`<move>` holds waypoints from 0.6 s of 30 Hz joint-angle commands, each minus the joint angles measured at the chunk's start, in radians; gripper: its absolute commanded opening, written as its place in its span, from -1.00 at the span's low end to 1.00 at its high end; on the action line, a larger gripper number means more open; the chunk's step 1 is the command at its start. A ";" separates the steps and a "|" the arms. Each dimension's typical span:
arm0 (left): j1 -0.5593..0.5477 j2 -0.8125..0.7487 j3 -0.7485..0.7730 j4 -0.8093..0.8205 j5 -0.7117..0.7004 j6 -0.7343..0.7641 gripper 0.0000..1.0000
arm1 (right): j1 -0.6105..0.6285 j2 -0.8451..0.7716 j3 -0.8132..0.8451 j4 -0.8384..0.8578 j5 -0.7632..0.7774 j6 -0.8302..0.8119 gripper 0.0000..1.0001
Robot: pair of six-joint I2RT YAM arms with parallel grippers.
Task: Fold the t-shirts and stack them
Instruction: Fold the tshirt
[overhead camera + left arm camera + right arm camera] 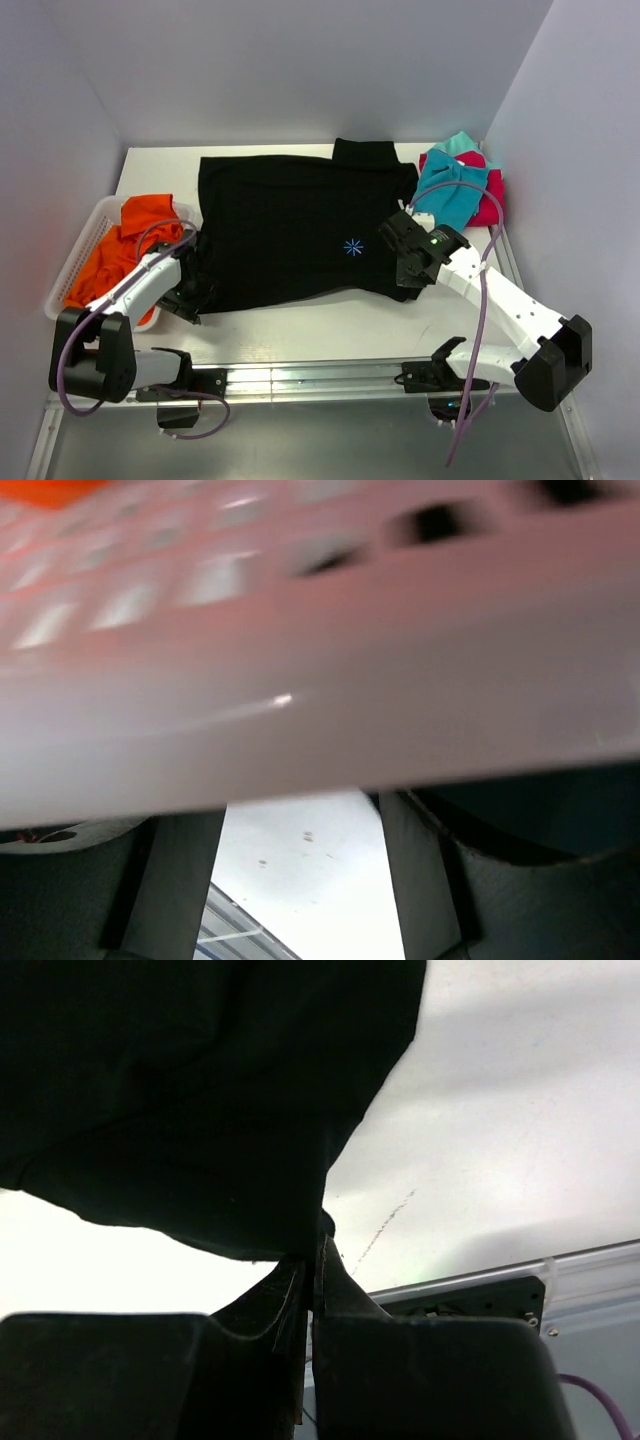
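Note:
The black t-shirt [290, 225] lies spread flat on the table, its blue starburst mark [352, 246] facing up. My right gripper [406, 272] is at the shirt's near right hem. In the right wrist view it [315, 1252] is shut on the edge of the black cloth [200, 1090]. My left gripper [190, 298] is at the shirt's near left corner, beside the basket. In the left wrist view it [300, 825] is open with bare table between the fingers [175, 880] and black cloth [560, 815] just outside the right one. A teal shirt [450, 192] lies on a pink-red one [490, 205] at the back right.
A white slotted basket [85, 245] at the left edge holds the orange shirt [125, 245]. Its wall [320, 650] fills the upper left wrist view, very close. White walls enclose the table on three sides. A metal rail [320, 378] runs along the near edge.

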 commanded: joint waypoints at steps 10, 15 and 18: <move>-0.035 0.095 -0.093 0.013 -0.044 -0.122 0.29 | -0.015 -0.033 0.006 0.017 0.020 -0.050 -1.00; -0.058 0.046 -0.005 0.002 -0.148 -0.130 0.26 | -0.014 -0.048 -0.001 0.021 0.023 -0.050 -1.00; -0.066 0.017 0.065 -0.032 -0.174 -0.137 0.30 | -0.015 -0.052 -0.005 0.026 0.026 -0.050 -1.00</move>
